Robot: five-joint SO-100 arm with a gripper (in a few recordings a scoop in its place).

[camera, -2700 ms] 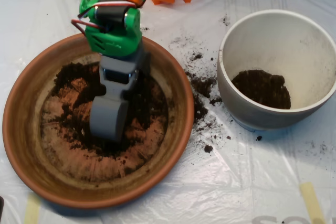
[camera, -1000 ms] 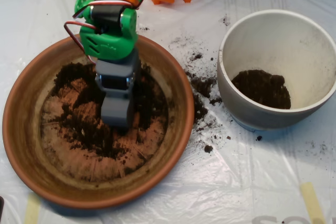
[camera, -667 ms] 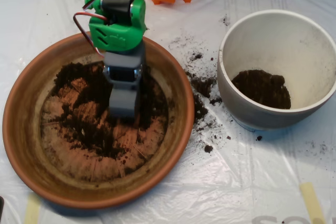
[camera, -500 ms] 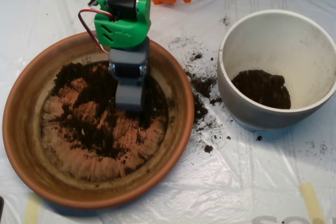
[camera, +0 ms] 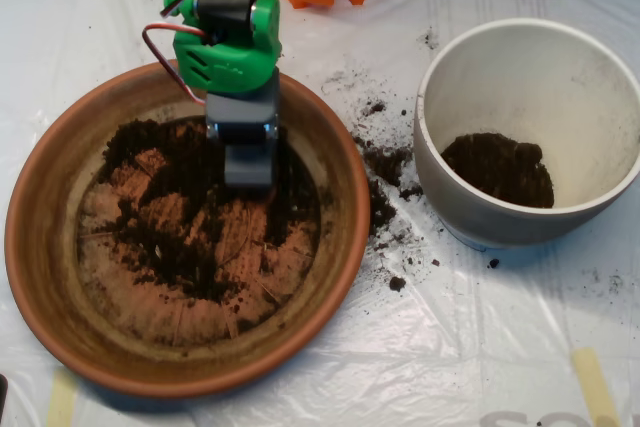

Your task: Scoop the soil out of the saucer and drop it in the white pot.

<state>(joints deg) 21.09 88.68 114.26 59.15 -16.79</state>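
A small heap of soil (camera: 498, 169) already lies in the pot (camera: 436, 162), but much remains spread in the saucer (camera: 40, 187), where my scoop (camera: 248, 166) hangs over it.

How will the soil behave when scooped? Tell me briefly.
Probably crumbly: the soil lies in loose clumps and thin patches across the saucer. It likely spills easily, since crumbs are scattered on the plastic sheet between saucer and pot. It may clump a little: the heap in the pot holds a mounded shape.
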